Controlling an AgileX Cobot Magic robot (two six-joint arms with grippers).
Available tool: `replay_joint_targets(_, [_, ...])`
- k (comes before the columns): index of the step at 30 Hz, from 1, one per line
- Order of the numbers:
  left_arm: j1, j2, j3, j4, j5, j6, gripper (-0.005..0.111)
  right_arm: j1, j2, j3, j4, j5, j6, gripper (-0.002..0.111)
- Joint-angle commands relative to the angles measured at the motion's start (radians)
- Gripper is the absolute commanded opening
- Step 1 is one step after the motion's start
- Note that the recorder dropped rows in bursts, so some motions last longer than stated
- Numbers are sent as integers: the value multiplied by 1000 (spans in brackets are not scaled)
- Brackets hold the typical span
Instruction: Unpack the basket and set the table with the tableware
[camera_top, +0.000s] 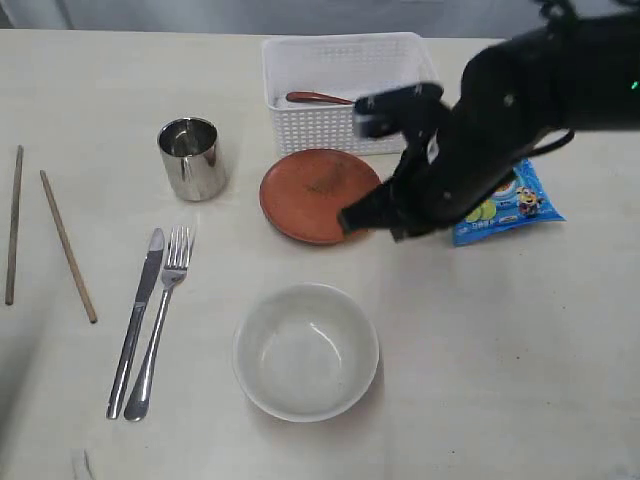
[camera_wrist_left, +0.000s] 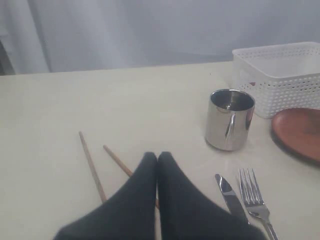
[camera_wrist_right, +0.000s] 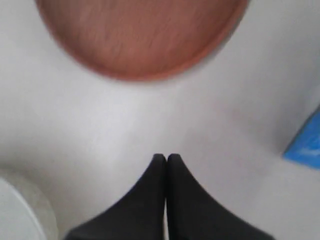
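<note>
The right gripper (camera_wrist_right: 166, 156) is clenched, its two dark fingers pressed flat together with nothing between them. It hangs over bare bench (camera_top: 480, 380) just beside the rim of the brown plate (camera_top: 320, 195), on the side that faces the bowl (camera_top: 306, 350); the tips are clear of the surface. The plate lies flat near the middle of the bench, its far rim just beside the front wall of the white basket (camera_top: 340, 125). The basket stands by the far edge of the bench, and the dark wooden spoon (camera_top: 318, 98) lies inside it. A blue chip bag (camera_top: 515, 205) lies on the bench on the right, partly hidden under the right arm. The pale bowl sits upright toward the near edge, apart from the plate.

The left gripper (camera_wrist_left: 157, 155) is also clenched and empty, poised short of the two chopsticks (camera_wrist_left: 92, 165), on their near side, which lie side by side toward the left edge. The steel cup (camera_top: 190, 158) stands upright left of the plate. The knife (camera_top: 135, 325) and fork (camera_top: 160, 320) lie close together between the chopsticks and the bowl.
</note>
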Motion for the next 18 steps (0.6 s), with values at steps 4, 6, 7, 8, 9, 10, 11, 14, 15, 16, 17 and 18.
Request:
replay_joint_targets(4, [3,-3,4,3,-3,0,0,-135,-6,-281,-18,42,-42,16])
replay_joint_targets(6, [3,-3,4,3,-3,0,0,-160,23,-373,-18,42,-23,28])
replay_joint_targets(7, [3,-3,4,3,-3,0,0,-173,45,-412,-18,44,-12,32])
replay_joint_targets(8, [3,-3,4,3,-3,0,0,-190,70,-462,-11,56,3,36])
replay_joint_targets(9, [3,-3,4,3,-3,0,0,-206,99,-515,-6,82,12,37])
replay_joint_targets(10, [3,-3,4,3,-3,0,0,-221,132,-569,-3,125,12,37])
replay_joint_targets(11, [3,-3,4,3,-3,0,0,-230,160,-613,-3,183,12,37])
replay_joint_targets(14, [3,-3,4,3,-3,0,0,-246,248,-747,-3,369,-3,37])
replay_joint_targets(15, [3,-3,4,3,-3,0,0,-248,271,-779,-3,423,-14,37])
replay_joint_targets(16, [3,-3,4,3,-3,0,0,-248,286,-801,-3,464,-25,37])
replay_joint_targets(17, [3,-3,4,3,-3,0,0,-248,290,-810,-3,487,-27,37])
replay_joint_targets(18, [3,-3,4,3,-3,0,0,-248,292,-813,-3,503,-29,37])
